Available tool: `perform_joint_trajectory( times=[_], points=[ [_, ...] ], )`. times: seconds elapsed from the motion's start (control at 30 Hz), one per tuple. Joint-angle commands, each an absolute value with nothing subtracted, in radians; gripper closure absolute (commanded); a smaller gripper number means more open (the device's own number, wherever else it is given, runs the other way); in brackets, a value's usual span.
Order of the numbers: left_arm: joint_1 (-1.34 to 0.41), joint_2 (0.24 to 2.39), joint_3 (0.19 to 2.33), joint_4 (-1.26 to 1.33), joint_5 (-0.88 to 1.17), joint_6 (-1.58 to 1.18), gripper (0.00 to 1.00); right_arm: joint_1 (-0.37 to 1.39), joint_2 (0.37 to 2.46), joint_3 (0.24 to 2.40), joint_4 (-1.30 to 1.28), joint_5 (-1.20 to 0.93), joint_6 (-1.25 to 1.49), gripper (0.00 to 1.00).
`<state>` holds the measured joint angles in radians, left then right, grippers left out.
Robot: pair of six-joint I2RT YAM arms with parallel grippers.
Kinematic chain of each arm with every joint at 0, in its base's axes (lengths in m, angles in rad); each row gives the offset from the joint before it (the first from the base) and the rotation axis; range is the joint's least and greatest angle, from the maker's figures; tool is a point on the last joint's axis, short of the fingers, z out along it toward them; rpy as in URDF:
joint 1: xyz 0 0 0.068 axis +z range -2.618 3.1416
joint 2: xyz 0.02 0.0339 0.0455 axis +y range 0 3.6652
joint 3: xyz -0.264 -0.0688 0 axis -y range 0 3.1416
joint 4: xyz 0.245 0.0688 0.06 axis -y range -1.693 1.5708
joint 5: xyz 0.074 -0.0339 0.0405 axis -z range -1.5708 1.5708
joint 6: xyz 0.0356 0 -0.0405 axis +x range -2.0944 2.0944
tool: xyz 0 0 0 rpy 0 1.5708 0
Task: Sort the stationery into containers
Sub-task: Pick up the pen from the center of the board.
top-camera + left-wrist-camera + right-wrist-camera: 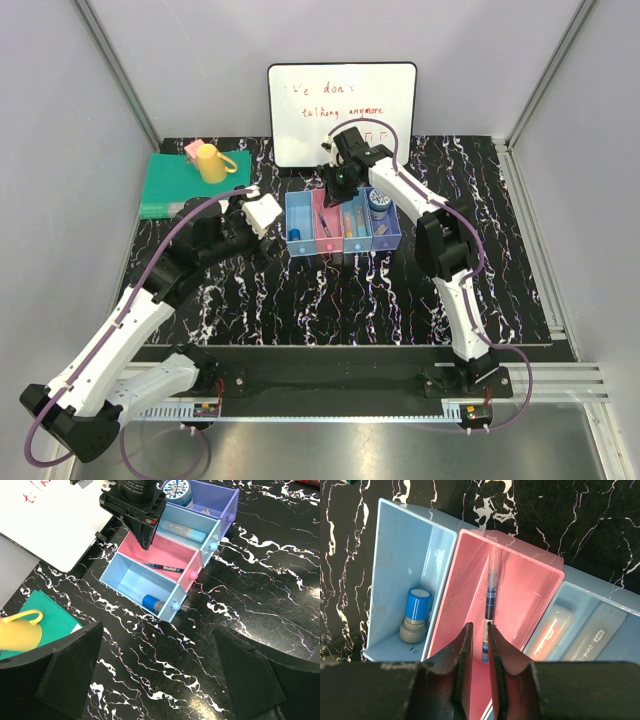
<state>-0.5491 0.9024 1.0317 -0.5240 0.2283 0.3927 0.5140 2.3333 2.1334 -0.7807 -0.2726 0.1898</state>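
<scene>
While poised above the pink bin (520, 587), right gripper (476, 630) showing jaws parted only a crack, nothing clamped between them; thin pen (490, 610) lying loose on the bin floor, its near end just beyond the fingertips, possibly brushing them, hard to tell. Left gripper (157, 675) spread wide, empty, hovering over bare marble tabletop (260, 590) near and left of the bin row.

Outward from the pen: short blue-topped cylinder (415, 615) resting in the left blue bin (400, 555); two short markers (570, 635) side by side in the blue bin to the right. Round lidded tub sitting in the far-right purple bin (215, 497). Yellow mug (211, 162) on green book (170, 185), far left; whiteboard (340, 110) at the far edge.

Judged step: release of pen into pink bin, retreat pending.

Risks:
- Jaws barely apart, so a straight lift could drag the pen up if an end catches on a finger.
- Fingers low between bin walls; a sideways retreat could nudge the joined, light-looking row out of place.
- Pen lying lengthwise with its far end up the wall; a bump could tip it over the rim.
</scene>
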Motion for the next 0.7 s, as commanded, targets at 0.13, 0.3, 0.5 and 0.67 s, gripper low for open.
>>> perform_joint_trajectory(
  times=[0.13, 0.3, 0.5, 0.67],
  points=[
    [-0.554, 0.881, 1.049, -0.476, 0.247, 0.41, 0.01, 0.508, 2.128, 2.117, -0.767, -0.155, 0.135, 0.76],
    [-0.554, 0.876, 1.052, -0.482, 0.23, 0.425, 0.01, 0.47, 1.945, 1.872, -0.77, -0.011, 0.092, 0.68],
    [-0.554, 0.833, 1.028, -0.497, 0.206, 0.445, 0.01, 0.356, 1.673, 1.508, -0.758, 0.057, 0.048, 0.46],
    [-0.554, 0.811, 1.031, -0.523, 0.193, 0.459, 0.01, 0.243, 1.56, 1.301, -0.738, 0.055, 0.009, 0.42]
  ],
)
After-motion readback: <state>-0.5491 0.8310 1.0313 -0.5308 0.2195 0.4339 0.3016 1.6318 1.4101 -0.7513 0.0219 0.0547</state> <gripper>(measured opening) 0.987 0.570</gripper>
